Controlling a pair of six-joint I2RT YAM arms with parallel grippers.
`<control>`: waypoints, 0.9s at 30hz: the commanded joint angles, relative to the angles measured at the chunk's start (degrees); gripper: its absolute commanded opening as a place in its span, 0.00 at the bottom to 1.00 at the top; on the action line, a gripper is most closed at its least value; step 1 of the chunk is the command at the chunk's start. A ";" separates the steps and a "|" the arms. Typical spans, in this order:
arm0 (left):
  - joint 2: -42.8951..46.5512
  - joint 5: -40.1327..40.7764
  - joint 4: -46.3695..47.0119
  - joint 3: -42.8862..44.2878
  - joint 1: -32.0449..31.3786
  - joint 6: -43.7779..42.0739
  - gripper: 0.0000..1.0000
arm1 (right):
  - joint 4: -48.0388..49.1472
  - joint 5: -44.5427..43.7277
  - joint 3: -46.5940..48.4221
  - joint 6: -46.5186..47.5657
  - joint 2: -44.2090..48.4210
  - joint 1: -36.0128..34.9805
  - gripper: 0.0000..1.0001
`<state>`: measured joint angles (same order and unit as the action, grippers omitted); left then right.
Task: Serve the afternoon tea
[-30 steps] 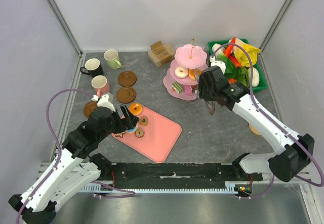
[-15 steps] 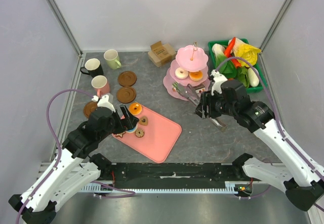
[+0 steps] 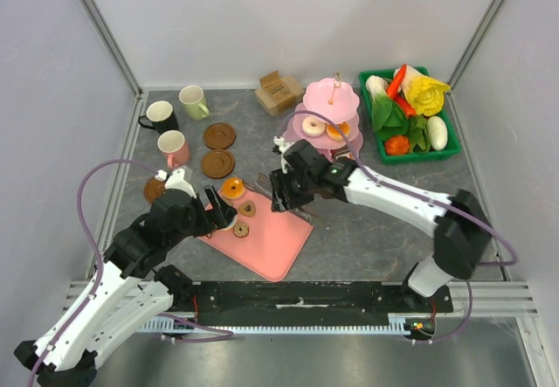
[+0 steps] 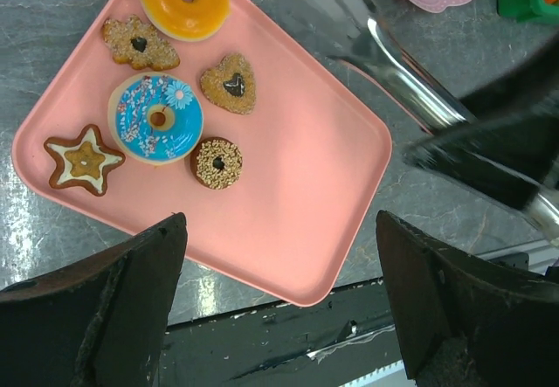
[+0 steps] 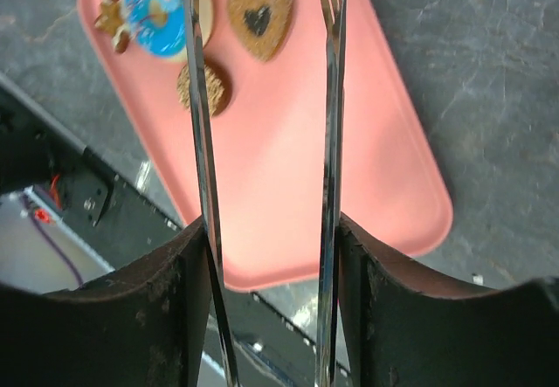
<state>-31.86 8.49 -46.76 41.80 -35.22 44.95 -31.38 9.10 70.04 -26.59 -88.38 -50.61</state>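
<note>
Right gripper [image 5: 266, 256] pinching metal tongs [image 5: 330, 99], blades apart above the heart cookie [image 5: 260, 18] and blue donut [image 5: 162, 3] at upper left on the pink tray [image 5: 349, 186]; off-centre squeeze could likely flick a pastry off.

You have bright, even overhead light, and shadows on the table [image 3: 349, 247] are soft and short. In your left wrist view the tongs [image 4: 397, 68] glare and blur, and the table's near edge shines. Both wrist views leave the close fingers [image 5: 105, 317] dark and unfocused.
</note>
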 commanded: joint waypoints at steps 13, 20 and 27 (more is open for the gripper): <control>1.36 0.74 -1.14 -0.06 -0.02 1.28 0.95 | 2.20 -3.48 15.56 -4.08 -19.63 -1.77 0.59; 1.71 1.09 -1.14 -0.32 -0.02 1.28 0.95 | 0.97 -3.57 17.15 -3.21 -21.92 -2.65 0.57; 1.36 0.91 -0.87 -0.23 -0.11 1.19 0.95 | 0.35 -3.65 17.68 -2.41 -21.75 -3.62 0.48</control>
<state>-30.37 8.75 -47.94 41.78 -35.22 45.15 -30.94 6.17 85.03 -29.78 -110.43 -53.60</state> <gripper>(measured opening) 0.949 0.503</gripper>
